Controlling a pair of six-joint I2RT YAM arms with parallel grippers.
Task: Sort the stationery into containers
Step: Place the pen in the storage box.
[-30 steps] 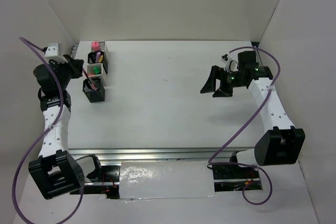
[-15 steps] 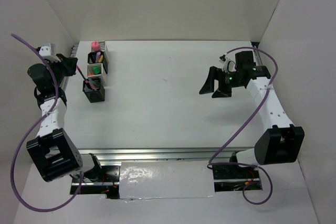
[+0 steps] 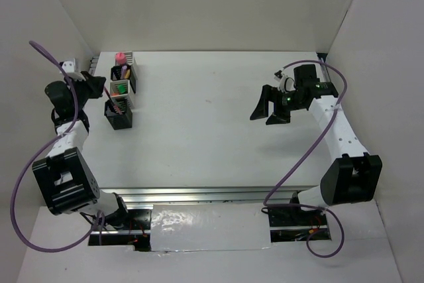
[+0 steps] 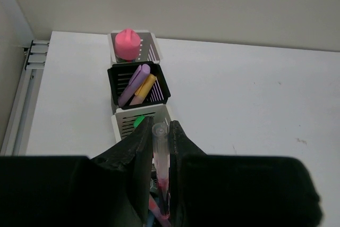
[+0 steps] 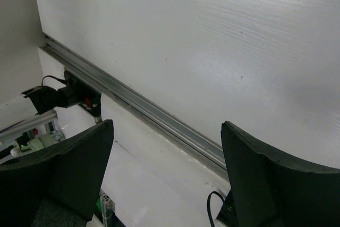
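Four square mesh cups (image 3: 124, 103) stand in a single row on the white table (image 3: 212, 130), and I take that row as my mark. Through the left wrist camera I read it from the far end. First comes a silver-white cup (image 4: 151, 51) with a squat, rounded pink object sitting in it. Next is a black cup (image 4: 112, 91) holding a purple marker (image 4: 134, 82) and a yellow-orange highlighter (image 4: 144, 87), then a white cup (image 4: 123, 126) with a green cap (image 4: 139, 122) showing inside. The nearest cup (image 3: 120, 121), also black, I see only from above.

My left gripper (image 4: 159, 136) is over that near end of the row, jaws pinched tight on a thin clear-barrelled pen (image 4: 161, 166) with pink inside. The pen's lower end reaches down beside a blue pen (image 4: 154, 217); I cannot tell whether it touches the cup.

My right gripper (image 5: 167, 131) hangs well apart from the row, toward the opposite side wall, jaws spread wide with nothing between them.

The table is matte white with a few faint specks, and plain white walls (image 3: 212, 4) box it in on three sides. An aluminium rail (image 5: 149, 112) runs along the edge by the arm bases, and purple cables (image 3: 311, 150) loop off both arms.
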